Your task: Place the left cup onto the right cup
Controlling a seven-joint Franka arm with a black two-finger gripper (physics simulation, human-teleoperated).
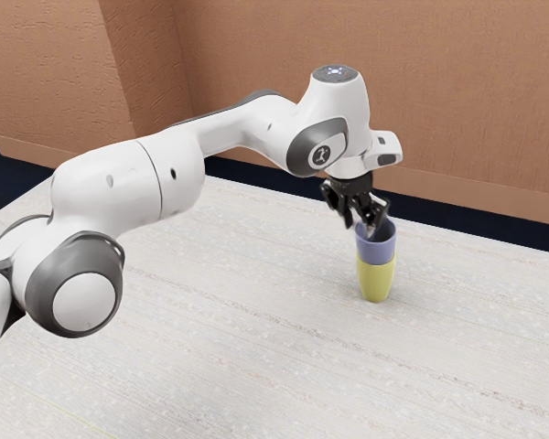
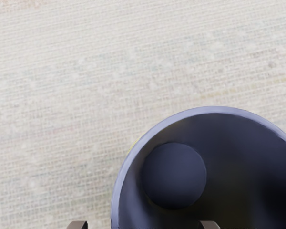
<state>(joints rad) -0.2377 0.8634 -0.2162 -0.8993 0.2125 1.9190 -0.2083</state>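
Purple cup (image 1: 375,236) sits nested in the yellow cup (image 1: 376,279), both upright, stacked as one on the pale woven-look surface (image 1: 210,347), toward the exterior view's right. The purple cup's upper half shows above the yellow rim; the yellow cup's base is on the surface. White arm (image 1: 128,183) comes in from the exterior view's left and bends down over the stack, hand pointing down. The black jaws are at the purple cup's rim on the side facing the arm. The jaws stand apart, not clamped on anything. In the wrist view two dark fingertips (image 2: 78,224) show at the lower edge, one outside the purple cup's (image 2: 257,143) wall and one over its inside. The wall lies between them, with a visible gap to the outer tip, so there is no two-sided grip. The wrist view looks straight down into the purple cup, with the round dark bottom visible and the rim a lighter lilac ring. The surface (image 2: 62,95) runs around it. A brown wall (image 1: 476,82) stands behind the surface, with a dark strip along its foot.
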